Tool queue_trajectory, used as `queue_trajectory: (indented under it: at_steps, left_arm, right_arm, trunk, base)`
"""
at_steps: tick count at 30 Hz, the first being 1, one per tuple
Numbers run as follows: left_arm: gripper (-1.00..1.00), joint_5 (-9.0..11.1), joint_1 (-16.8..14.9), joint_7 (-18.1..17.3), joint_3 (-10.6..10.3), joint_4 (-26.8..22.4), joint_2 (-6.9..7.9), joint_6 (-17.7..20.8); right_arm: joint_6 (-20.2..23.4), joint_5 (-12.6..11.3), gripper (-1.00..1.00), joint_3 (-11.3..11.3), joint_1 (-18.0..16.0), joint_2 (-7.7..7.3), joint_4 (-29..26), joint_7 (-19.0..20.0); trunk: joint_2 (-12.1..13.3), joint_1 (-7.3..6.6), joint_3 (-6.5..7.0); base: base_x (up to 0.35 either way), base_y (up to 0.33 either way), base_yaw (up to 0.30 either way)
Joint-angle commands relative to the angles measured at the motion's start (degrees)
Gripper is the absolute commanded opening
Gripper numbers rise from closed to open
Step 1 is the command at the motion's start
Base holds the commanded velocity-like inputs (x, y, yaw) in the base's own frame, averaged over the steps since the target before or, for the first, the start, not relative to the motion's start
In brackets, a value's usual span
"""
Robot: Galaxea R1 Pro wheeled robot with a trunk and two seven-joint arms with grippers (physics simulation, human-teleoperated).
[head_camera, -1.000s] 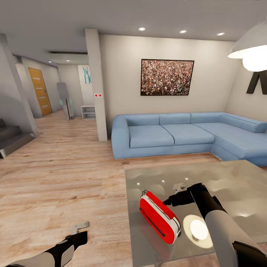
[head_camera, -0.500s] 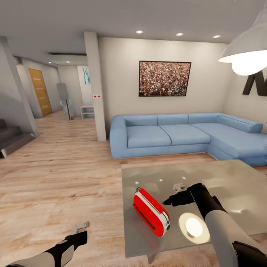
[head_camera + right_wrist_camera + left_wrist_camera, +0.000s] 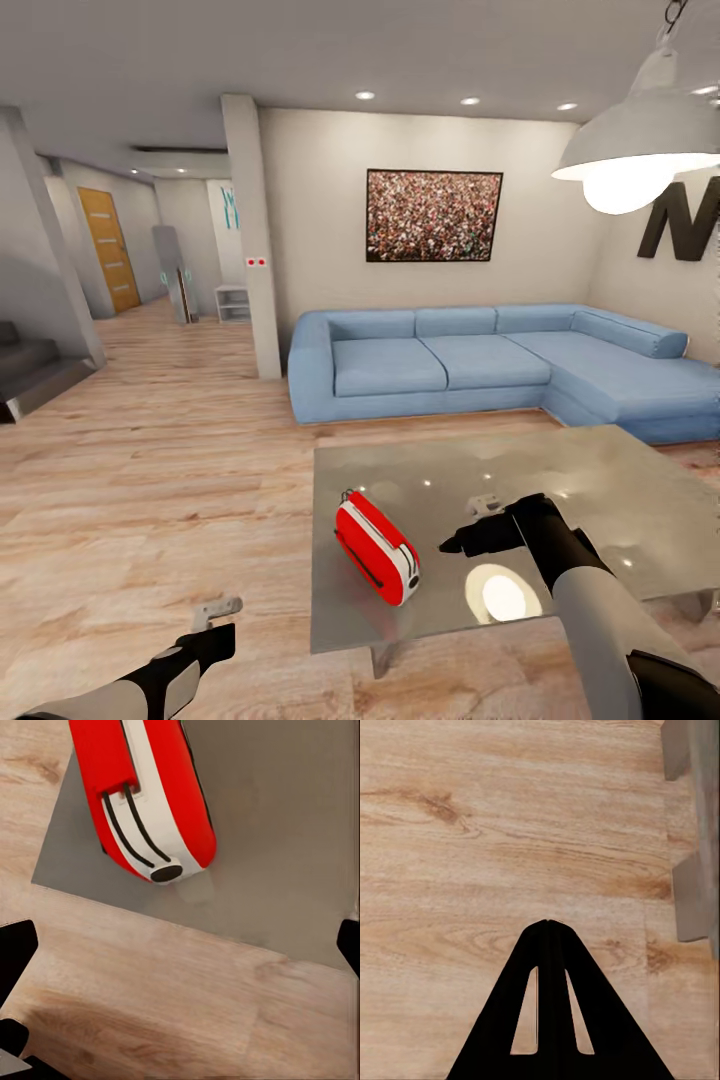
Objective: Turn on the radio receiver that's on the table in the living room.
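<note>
The red radio receiver (image 3: pixel 375 548) with white trim lies tilted on the glossy grey table (image 3: pixel 600 480), near its front left corner. My right gripper (image 3: pixel 447 546) hovers just right of the radio with a small gap between them. The right wrist view looks down on the radio (image 3: pixel 150 787) at the corner of the table (image 3: pixel 285 810); my right gripper (image 3: pixel 180 945) is open, its fingers far apart and holding nothing. My left gripper (image 3: pixel 225 632) hangs low over the wood floor. In the left wrist view this gripper (image 3: pixel 547 924) is shut and empty.
A blue L-shaped sofa (image 3: pixel 470 360) stands behind the table under a framed crowd picture (image 3: pixel 433 215). A white pendant lamp (image 3: pixel 640 150) hangs at upper right. A pillar (image 3: pixel 250 230), a hallway and stairs (image 3: pixel 30 370) lie to the left across light wood floor (image 3: pixel 150 480).
The camera has moved: table and radio now sit smaller and further left in the picture. The gap between my right gripper and the radio has widened. Both arms keep their pose.
</note>
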Motion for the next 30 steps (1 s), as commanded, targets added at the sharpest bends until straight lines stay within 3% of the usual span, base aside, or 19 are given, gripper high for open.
queue_trajectory:
  at_steps: [1,9,13,18,19,23,26,30]
  left_arm:
    - [-1.00,0.02,0.00,0.00,0.00,0.00,0.00,0.00]
    - [-1.00,0.05,0.00,-0.06,-0.04,0.04,0.00,-0.10]
    - [-1.00,0.00,0.00,-0.08,-0.02,0.08,0.06,-0.16]
    - [-1.00,-0.03,0.02,-0.03,-0.04,0.08,0.19,-0.19]
    - [-1.00,-0.03,0.01,-0.01,-0.05,0.12,0.24,-0.22]
    - [-1.00,-0.10,0.00,0.00,-0.08,1.67,0.16,-0.23]
    - [-1.00,-0.12,1.21,0.02,-0.09,4.05,0.79,-0.15]
    - [-1.00,-0.12,6.17,-0.03,-0.15,4.55,3.11,-0.20]
  right_arm:
    - [0.00,0.01,1.00,0.00,0.00,0.00,0.00,0.00]
    - [-0.21,-0.03,1.00,-0.03,-0.03,0.03,1.06,-0.21]
    - [-5.85,-0.11,1.00,-0.11,0.00,0.01,5.05,-2.63]
    - [-17.39,-0.16,1.00,-0.21,-0.01,-0.12,17.82,-13.45]
    - [-21.56,-0.17,1.00,-0.26,0.00,-0.53,22.75,-16.74]
    - [-29.12,-0.17,1.00,-0.27,0.12,-2.54,32.34,-24.23]
    - [-34.52,-0.21,1.00,-0.26,2.98,-4.24,36.33,-31.87]
    - [-36.05,-0.25,1.00,-0.26,7.20,-5.35,37.18,-36.44]
  trunk:
    - [0.42,-0.23,0.18]
    - [3.62,-1.98,1.62]
    - [5.23,-2.86,2.34]
    - [7.23,-3.96,3.24]
    - [7.63,-4.18,3.42]
    - [9.24,-5.06,4.13]
    - [10.44,-5.72,4.67]
    - [12.05,-6.60,5.39]
  base:
    - [-0.241,-0.212,0.000]
    - [-0.144,-0.134,0.000]
    - [-0.016,-0.016,0.000]
    - [-0.002,-0.002,0.000]
    - [0.000,0.000,0.000]
    - [0.000,0.000,0.000]
    - [0.000,0.000,0.000]
    - [0.000,0.000,0.000]
